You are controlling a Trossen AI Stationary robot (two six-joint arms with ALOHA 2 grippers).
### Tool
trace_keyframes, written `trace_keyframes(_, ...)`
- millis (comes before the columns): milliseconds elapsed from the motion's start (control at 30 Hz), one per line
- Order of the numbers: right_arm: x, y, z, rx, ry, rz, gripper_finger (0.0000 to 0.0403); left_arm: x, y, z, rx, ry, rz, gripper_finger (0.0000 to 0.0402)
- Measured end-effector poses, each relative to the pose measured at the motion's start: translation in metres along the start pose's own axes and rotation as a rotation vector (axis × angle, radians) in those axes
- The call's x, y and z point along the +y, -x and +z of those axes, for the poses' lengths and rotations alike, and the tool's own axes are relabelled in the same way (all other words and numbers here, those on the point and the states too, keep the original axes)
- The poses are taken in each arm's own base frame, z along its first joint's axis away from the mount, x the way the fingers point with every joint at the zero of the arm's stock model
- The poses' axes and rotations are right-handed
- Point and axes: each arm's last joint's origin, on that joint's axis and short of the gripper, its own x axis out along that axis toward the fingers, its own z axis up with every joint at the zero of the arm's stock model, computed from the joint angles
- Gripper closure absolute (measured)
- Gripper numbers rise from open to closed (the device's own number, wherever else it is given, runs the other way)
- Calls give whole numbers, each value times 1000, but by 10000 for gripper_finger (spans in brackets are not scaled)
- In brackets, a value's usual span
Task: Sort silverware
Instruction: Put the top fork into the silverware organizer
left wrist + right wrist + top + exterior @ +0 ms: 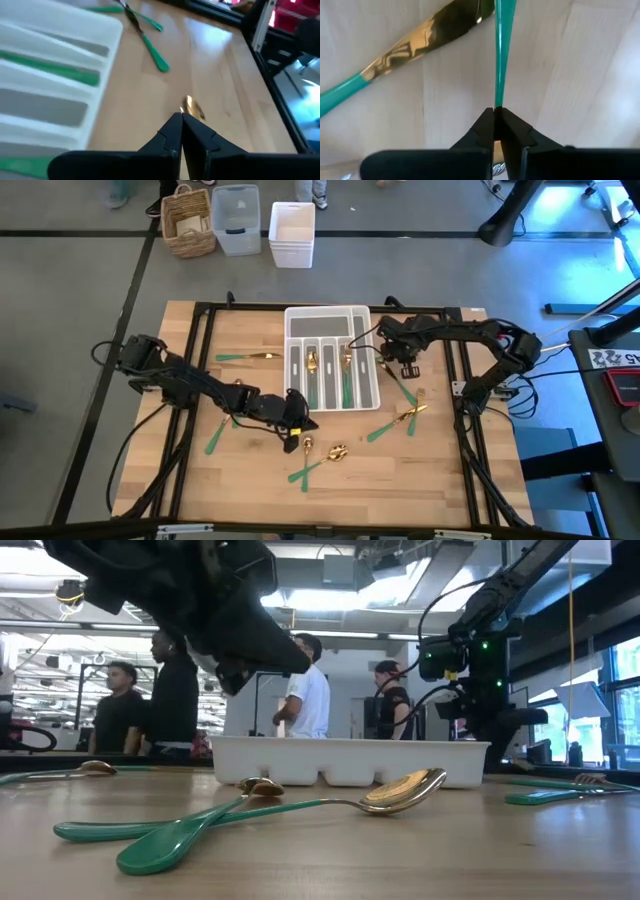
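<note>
The silverware is small gold-headed pieces with green handles. Several lie in the white tray [330,355], others loose on the table: one left of the tray [250,358], crossed ones at the front [320,460] [400,790] and at the right [400,420]. My left gripper [296,432] [181,117] is shut near the tray's near left corner, with a gold head [192,107] showing just past its tips. My right gripper [406,368] [495,112] points down just right of the tray, shut on a green handle. My left gripper has nothing between its two shut fingers; the gold head [193,109] beyond the tips is of a piece lying on the table. The fingers themselves hide the rest of that piece. My right gripper pinches the thin green handle [497,97] at its narrow end, next to the gold part, between its two fingertips, from above. The handle runs on away from the fingers over the wood, beside another piece's gold head [420,35].
Black frame rails [200,380] run along the table's left, right and far sides. A wicker basket [188,222] and white bins [292,235] stand on the floor beyond the far edge. People [300,690] stand in the room behind.
</note>
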Motion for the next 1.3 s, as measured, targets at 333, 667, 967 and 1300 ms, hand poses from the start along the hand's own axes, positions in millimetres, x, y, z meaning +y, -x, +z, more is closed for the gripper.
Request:
trace_keyframes(333, -11, 35, 4, 60, -39, 15, 387, 4, 1, 24, -215, -230, -18, 398)
trace_keyframes(667, -17, 96, 13, 59, -89, 72, 389, 6, 1, 28, -248, -362, 2, 398)
trace_keyframes(967, 9, 127, 40, -165, -71, 293, 392, 24, 0, 35, -255, -422, 68, 394)
trace_keyframes(1300, 45, 138, 71, -356, -29, 460, 390, 39, 3, 51, -361, -490, 130, 275)
